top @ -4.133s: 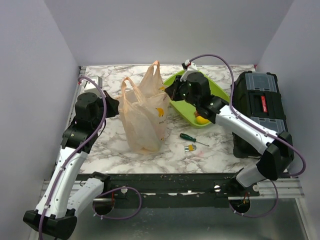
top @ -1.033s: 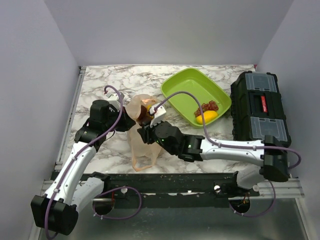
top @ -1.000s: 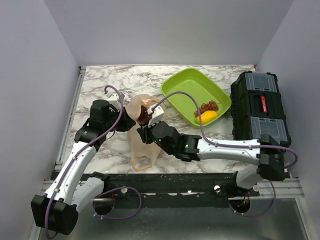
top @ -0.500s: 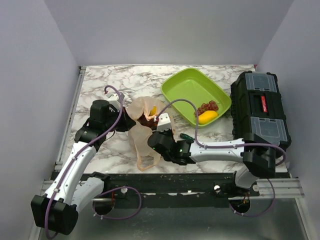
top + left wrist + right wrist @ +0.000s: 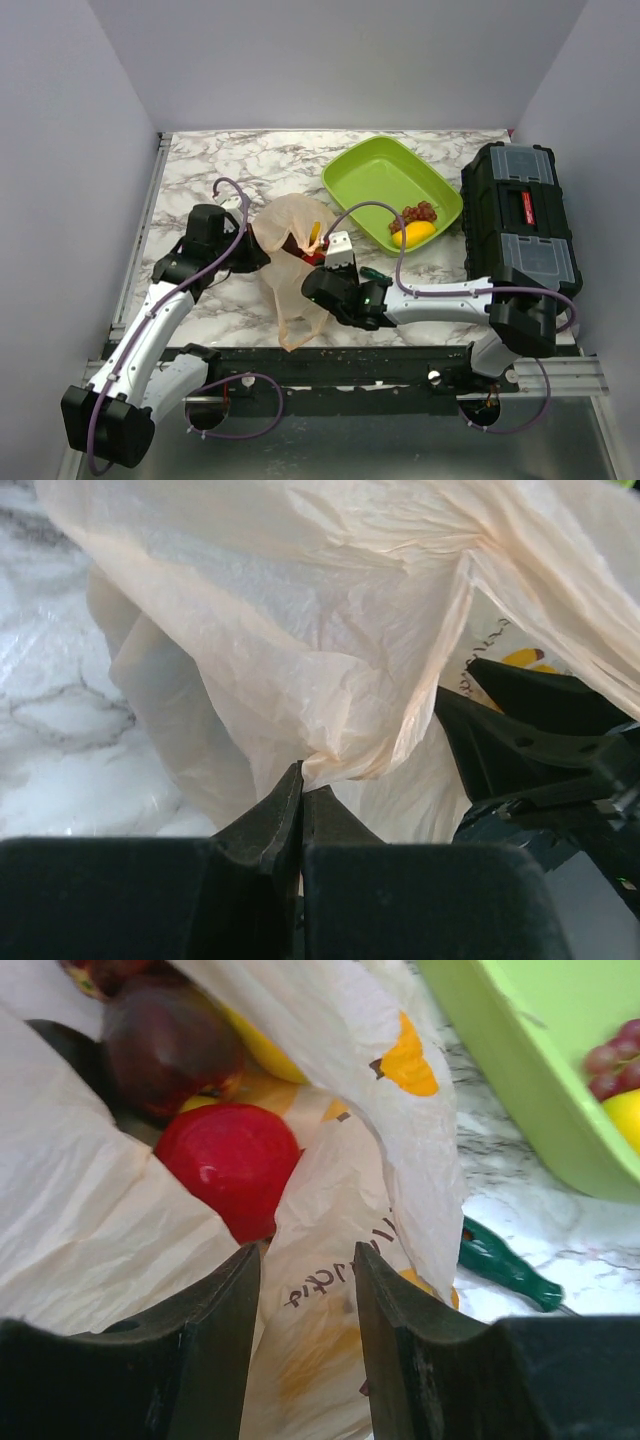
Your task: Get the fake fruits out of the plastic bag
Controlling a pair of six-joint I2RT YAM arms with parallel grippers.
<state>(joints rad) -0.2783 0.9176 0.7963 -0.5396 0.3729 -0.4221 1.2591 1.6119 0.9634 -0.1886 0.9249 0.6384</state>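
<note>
While clamping the plastic bag [image 5: 300,630] in the left gripper [image 5: 301,780], holds the right gripper [image 5: 307,1255] spread at its mouth.
Shows the red apple [image 5: 232,1165] inside the bag, just beyond the parted fingers, a dark plum [image 5: 170,1045] just behind it.

The top camera is looking down from above the near edge of the white marbled surface [image 5: 200,170]; both wrist cameras are closely viewing the crinkly peach plastic bag [image 5: 287,290].
</note>
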